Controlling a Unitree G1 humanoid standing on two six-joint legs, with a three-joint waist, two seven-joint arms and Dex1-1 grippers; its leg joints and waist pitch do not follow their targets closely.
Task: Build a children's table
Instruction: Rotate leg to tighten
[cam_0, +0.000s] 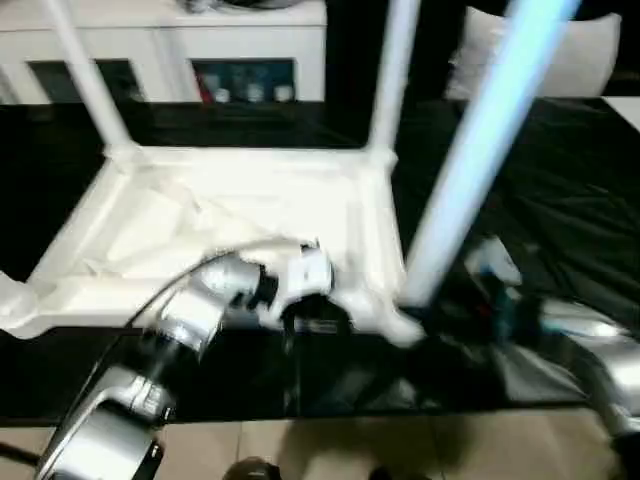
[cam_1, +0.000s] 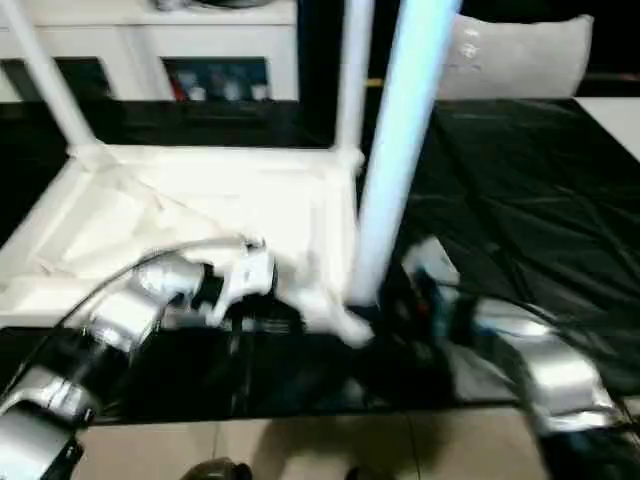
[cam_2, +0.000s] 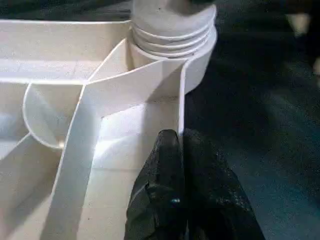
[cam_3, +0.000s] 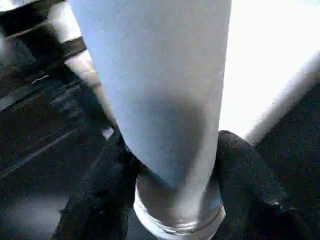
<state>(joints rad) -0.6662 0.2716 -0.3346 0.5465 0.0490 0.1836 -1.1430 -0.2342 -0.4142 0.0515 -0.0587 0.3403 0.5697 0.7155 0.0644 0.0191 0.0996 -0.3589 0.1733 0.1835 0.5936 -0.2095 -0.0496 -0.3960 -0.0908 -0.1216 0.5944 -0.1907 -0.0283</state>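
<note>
We see the white plastic square table top (cam_0: 230, 215) lying upside down on the black-covered worktable (cam_0: 560, 200), its ribbed underside facing up. We take this top as our landmark. Two long white tapered tube legs stand upright in its two far corner sockets: the far-left leg (cam_0: 85, 75) and the far-right leg (cam_0: 395, 70). At the near-right corner of the top a third white tube leg (cam_0: 480, 150) rises, leaning to the right, its foot at the round corner socket (cam_2: 172, 35).

Our left gripper (cam_2: 182, 145) sits at the near edge of the top, close to that near-right corner. Its two black fingers are pressed together on the thin upright side wall (cam_2: 181, 100) of the top, one finger inside the wall and one outside.

Our right gripper (cam_3: 172, 165) is just right of the near-right corner, low on the leaning leg. Its black fingers (cam_3: 100, 195) stand on either side of the tube and touch it, so the leg is clasped between them about half open.

Behind the top, past the worktable, stands a white cabinet (cam_0: 180, 50).
</note>
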